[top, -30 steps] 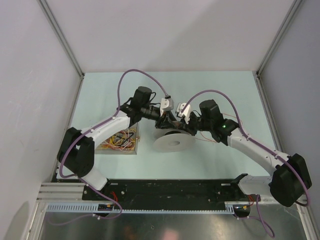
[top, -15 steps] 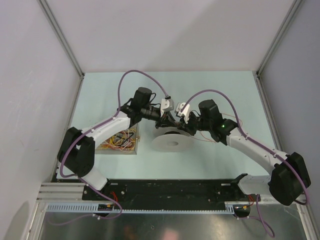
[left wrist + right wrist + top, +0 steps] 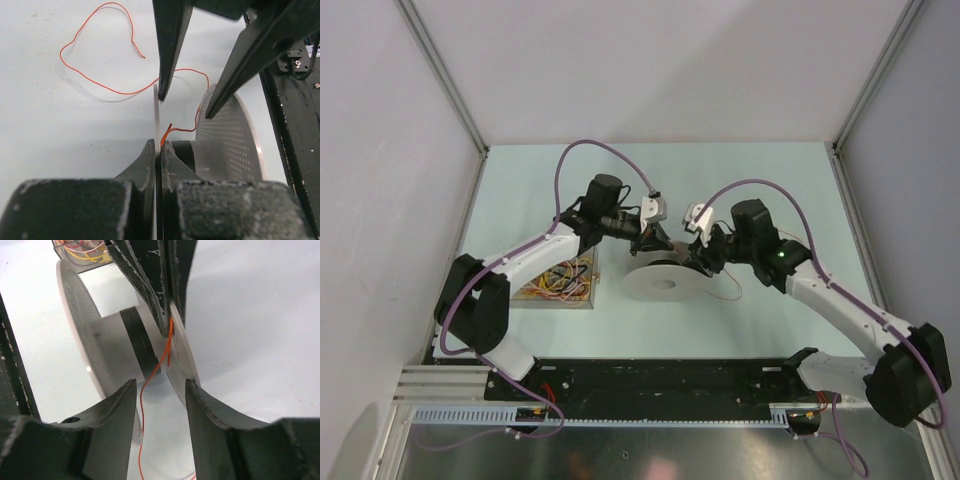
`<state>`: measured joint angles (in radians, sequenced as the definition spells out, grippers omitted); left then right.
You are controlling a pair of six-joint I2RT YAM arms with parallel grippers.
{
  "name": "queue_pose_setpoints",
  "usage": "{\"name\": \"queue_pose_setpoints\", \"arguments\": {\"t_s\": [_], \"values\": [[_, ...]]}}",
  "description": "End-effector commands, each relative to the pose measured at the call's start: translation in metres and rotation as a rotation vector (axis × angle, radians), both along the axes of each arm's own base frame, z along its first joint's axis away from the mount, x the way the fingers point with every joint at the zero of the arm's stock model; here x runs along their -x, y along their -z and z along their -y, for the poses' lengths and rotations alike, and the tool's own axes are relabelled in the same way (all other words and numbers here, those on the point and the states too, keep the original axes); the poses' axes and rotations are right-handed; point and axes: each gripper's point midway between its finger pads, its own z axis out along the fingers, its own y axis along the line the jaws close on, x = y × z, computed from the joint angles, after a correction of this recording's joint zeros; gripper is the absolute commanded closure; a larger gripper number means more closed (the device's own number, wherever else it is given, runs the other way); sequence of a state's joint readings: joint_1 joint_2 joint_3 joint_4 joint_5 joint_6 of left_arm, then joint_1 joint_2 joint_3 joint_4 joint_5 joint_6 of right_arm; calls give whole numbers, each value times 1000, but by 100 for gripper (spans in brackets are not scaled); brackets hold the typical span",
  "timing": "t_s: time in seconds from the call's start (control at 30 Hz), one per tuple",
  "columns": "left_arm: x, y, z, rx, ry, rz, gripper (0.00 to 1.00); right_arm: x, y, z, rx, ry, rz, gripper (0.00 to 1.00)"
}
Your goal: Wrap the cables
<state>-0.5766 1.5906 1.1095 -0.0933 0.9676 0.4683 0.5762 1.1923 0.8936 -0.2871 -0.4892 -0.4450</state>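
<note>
A thin orange cable [image 3: 100, 85] loops over the table and runs to the white perforated spool [image 3: 665, 284]. My left gripper [image 3: 160, 147] is shut, pinching the cable's end against the spool's thin flange [image 3: 157, 117]; in the top view it sits at the spool's far side [image 3: 655, 241]. My right gripper [image 3: 160, 390] is open and empty, its jaws straddling the flange and the hanging cable [image 3: 142, 405] just right of the spool [image 3: 700, 256]. The cable crosses the spool's dark hub [image 3: 140, 342]. More cables, yellow, orange and red, lie in a clear box [image 3: 558, 284].
The clear box stands left of the spool, under the left forearm, and its corner shows in the right wrist view [image 3: 82, 251]. A black rail [image 3: 660, 375] runs along the near edge. Metal posts and grey walls [image 3: 440, 70] enclose the pale table.
My right arm has moved slightly to the right, still at the spool, and the orange cable now loops on the table beside it. The left gripper has held its place.
</note>
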Motion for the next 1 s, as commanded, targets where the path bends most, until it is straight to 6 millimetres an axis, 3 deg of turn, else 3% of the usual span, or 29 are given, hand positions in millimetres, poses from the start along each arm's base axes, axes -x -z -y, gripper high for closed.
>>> {"name": "queue_pose_setpoints", "arguments": {"t_s": [0.0,0.23,0.43,0.6,0.77,0.97], "values": [[5,-4,-2,13,25,43,100,2,-21,20,-17,43,41,49],[6,-8,-2,23,45,78,100,-6,-34,23,-72,50,62,21],[7,-12,0,35,62,95,100,-3,-33,3,-127,-44,37,17],[8,-12,0,37,68,99,100,-6,-25,-11,-145,-89,18,21],[9,-13,0,45,82,112,100,-13,-12,-15,-141,-92,-12,31],[9,-13,0,47,88,118,100,-18,1,-16,-137,-93,-50,59]]}}
